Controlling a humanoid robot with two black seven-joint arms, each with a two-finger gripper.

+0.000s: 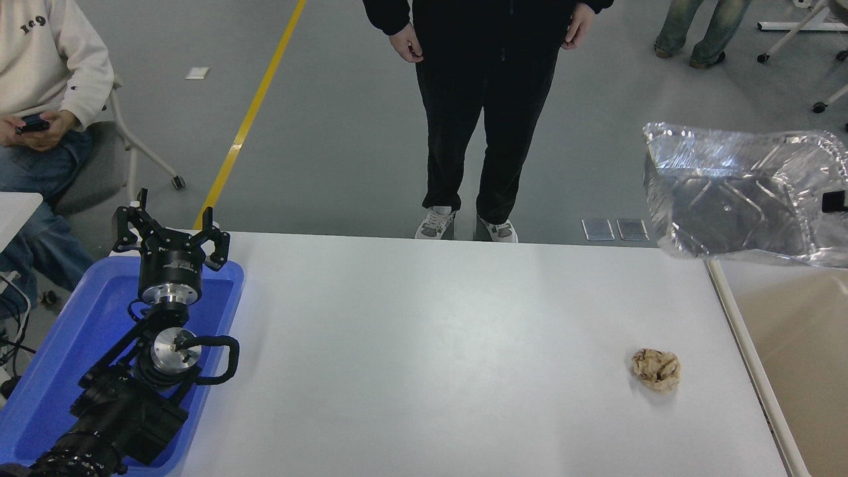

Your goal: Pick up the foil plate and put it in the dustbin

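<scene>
Though the drop is not yet made, progress reads as follows.

Progress: foil plate (735, 199) is off the table (430, 344) and held high at the right edge of the head view. Pick-up judged done; the carry looks well along. Release into the dustbin (782, 311) is left.

Plate position: up in the air, over the table's far right corner and the far end of the dustbin. It touches neither. Most of it appears above the bin's rim line, but the view cannot settle whether it is fully over the opening.

Plate appearance: shiny silver, crinkled, rim wrinkled and bent out of true. Embossed compartment ridges show on the face turned to the camera. It is tilted, the hollow side toward the robot, and looks empty.

Right gripper (836, 201): only a small dark piece shows at the plate's right side, at the picture's edge. Jaws are out of sight but for the tips; from the plate hanging there I judge they are clamped on its right rim.

Left gripper (169, 232): parked at lower left above the blue tray (59, 358), fingers spread apart, holding nothing.

Dustbin: cream rim, beige inside, beside the table's right edge; nothing is visible in the part shown.

Other: crumpled brown paper ball (656, 370) lies on the table near the bin side. A person (490, 99) stands at the far side.
</scene>
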